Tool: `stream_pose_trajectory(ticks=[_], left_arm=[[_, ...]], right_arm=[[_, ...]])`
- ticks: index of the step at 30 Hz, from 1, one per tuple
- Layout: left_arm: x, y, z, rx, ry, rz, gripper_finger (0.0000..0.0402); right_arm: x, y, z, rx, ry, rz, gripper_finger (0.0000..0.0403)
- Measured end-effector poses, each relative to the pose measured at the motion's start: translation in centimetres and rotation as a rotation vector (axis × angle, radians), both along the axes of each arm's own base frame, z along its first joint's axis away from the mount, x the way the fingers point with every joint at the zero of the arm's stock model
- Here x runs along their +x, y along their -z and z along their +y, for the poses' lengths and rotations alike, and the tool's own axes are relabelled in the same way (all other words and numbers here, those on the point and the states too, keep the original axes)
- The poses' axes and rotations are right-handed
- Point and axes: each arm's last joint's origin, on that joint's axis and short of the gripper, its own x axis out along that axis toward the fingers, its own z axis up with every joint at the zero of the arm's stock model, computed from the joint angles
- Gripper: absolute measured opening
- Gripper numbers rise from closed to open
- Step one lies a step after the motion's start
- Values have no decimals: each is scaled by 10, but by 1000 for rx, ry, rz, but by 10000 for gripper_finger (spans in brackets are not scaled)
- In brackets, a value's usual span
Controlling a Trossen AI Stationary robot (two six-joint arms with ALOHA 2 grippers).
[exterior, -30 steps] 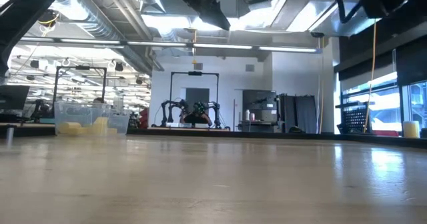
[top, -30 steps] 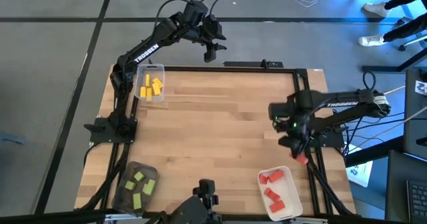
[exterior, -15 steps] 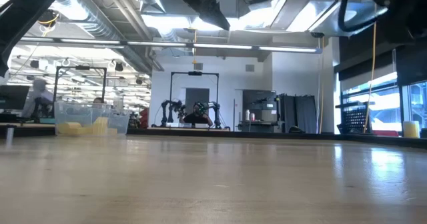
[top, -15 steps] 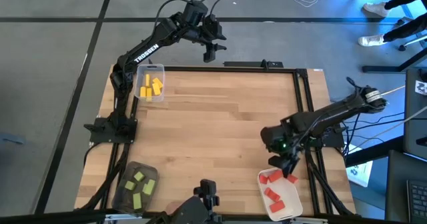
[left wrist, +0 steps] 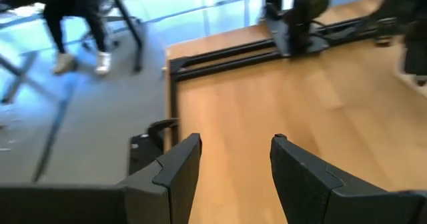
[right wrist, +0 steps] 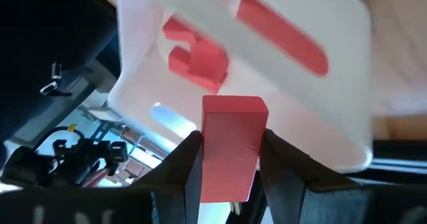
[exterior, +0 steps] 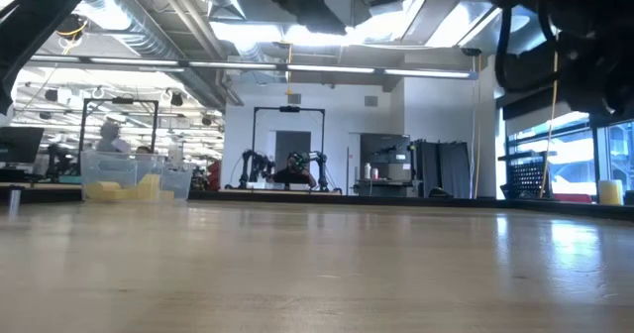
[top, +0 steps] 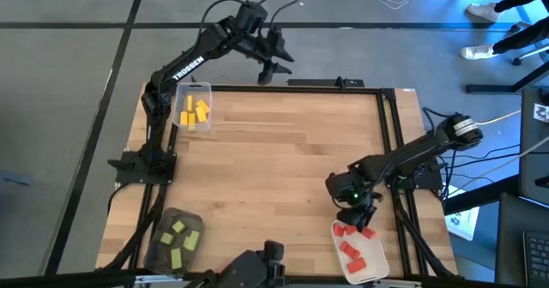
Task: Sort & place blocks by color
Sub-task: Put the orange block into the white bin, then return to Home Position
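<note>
1. Blocks sit sorted in three trays in the high view: yellow blocks [top: 192,113] in a clear tray [top: 206,89] at the tabletop's far left corner, green blocks [top: 180,238] in a dark tray [top: 162,219] at the near left corner, and red blocks [top: 349,246] in a white tray [top: 382,267] at the near right corner. The right hand [top: 361,223] hangs over the far rim of the white tray, with a bit of red at its tip. The left hand [top: 267,69] is held up beyond the far edge of the wooden tabletop [top: 283,168], off the wood.

2. Low view: the bare tabletop [exterior: 317,274] runs level to the room behind, and the clear tray [exterior: 134,177] with its yellow contents stands at the far left. Dark arm parts cross the top of the frame.

3. Left wrist view: the left hand [left wrist: 233,159] has its two dark fingers [left wrist: 179,167] spread apart, with nothing between them, above the tabletop [left wrist: 300,111] near its framed edge.

4. Right wrist view: the right hand [right wrist: 231,164] grips a red block [right wrist: 230,144] upright between its fingers [right wrist: 187,174], just over the white tray [right wrist: 313,111], where other red blocks [right wrist: 197,54] lie.
</note>
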Motion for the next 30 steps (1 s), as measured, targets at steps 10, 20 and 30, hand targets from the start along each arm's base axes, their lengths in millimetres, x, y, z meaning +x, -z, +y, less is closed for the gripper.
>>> stream_pose_trajectory(ticks=[10,20,30], left_arm=[[-7,10,-4,-46,89,84,170],[-7,10,-4,-25,101,87,170],[-7,10,-4,-23,98,89,170]], right_arm=[[9,14,2,-47,12,-13,117],[11,14,2,-59,17,-21,160],[19,-5,5,-36,18,-66,171]])
